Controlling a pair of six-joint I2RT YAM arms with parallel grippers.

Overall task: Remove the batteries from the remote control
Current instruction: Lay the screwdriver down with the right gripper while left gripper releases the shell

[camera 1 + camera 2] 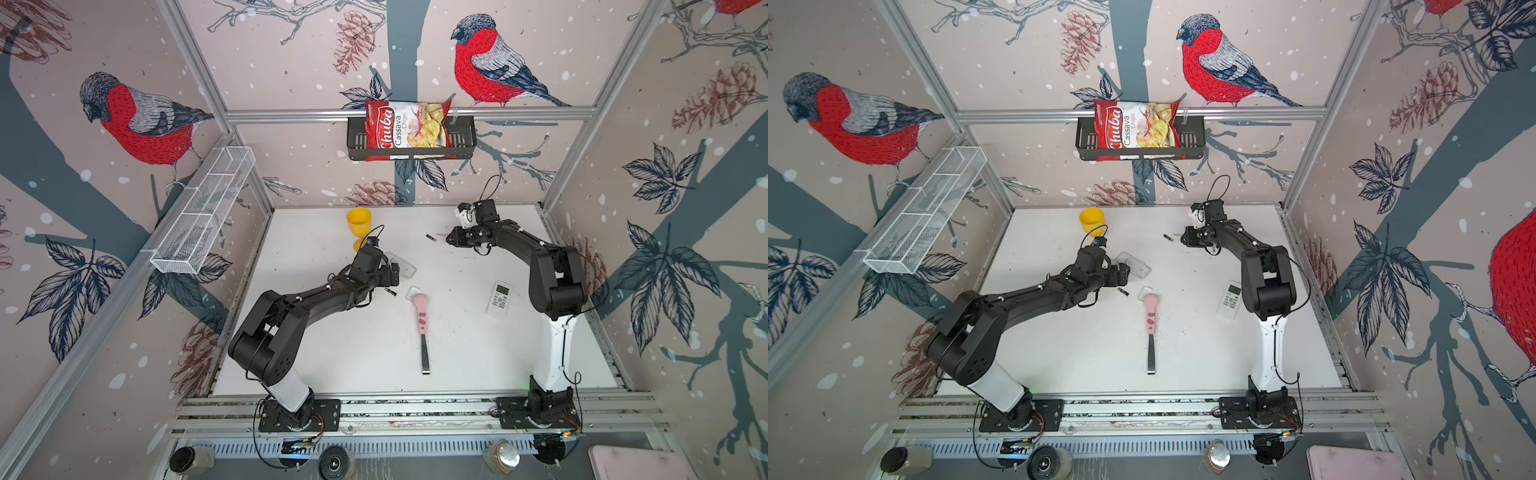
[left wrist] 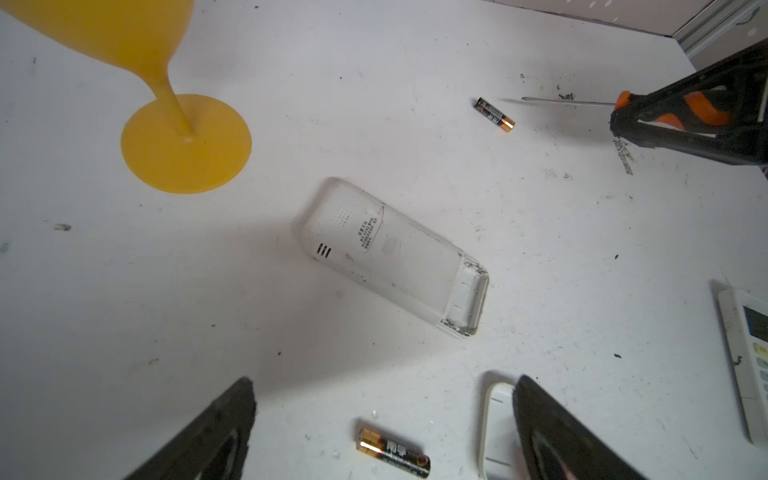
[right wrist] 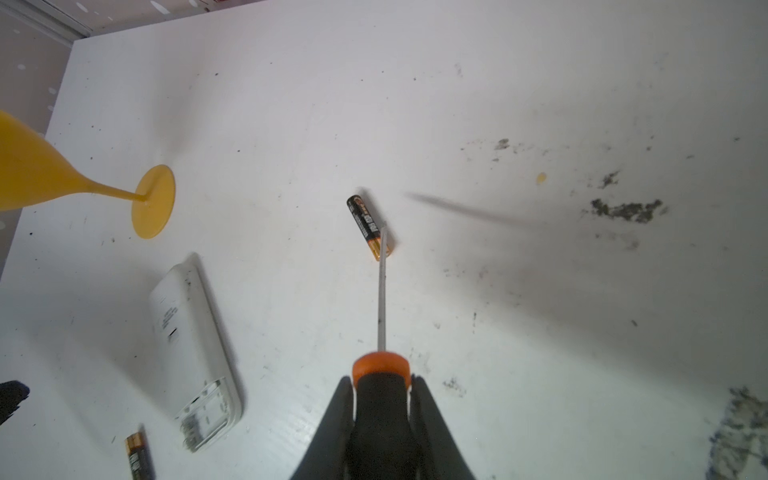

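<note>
The remote control (image 2: 395,257) lies face down on the white table (image 2: 415,62) with its battery bay open at one end. It sits roughly between a yellow goblet (image 2: 187,143) and a second remote (image 2: 748,353) that lies display up. Both cells are out on the table. One battery (image 3: 368,226) lies toward the back, just beside the tip of the screwdriver (image 3: 381,299). The other battery (image 2: 392,453) lies near the remote control, under the left end effector (image 2: 384,392), whose fingers stand wide apart and hold nothing. The right end effector (image 3: 384,386) is clamped on the screwdriver's black-and-orange handle. In the right wrist view the tip overlaps a battery's gold end, but the left wrist view suggests it hangs slightly clear. A white cover piece (image 2: 496,428) lies on the table beside one left finger.
</note>
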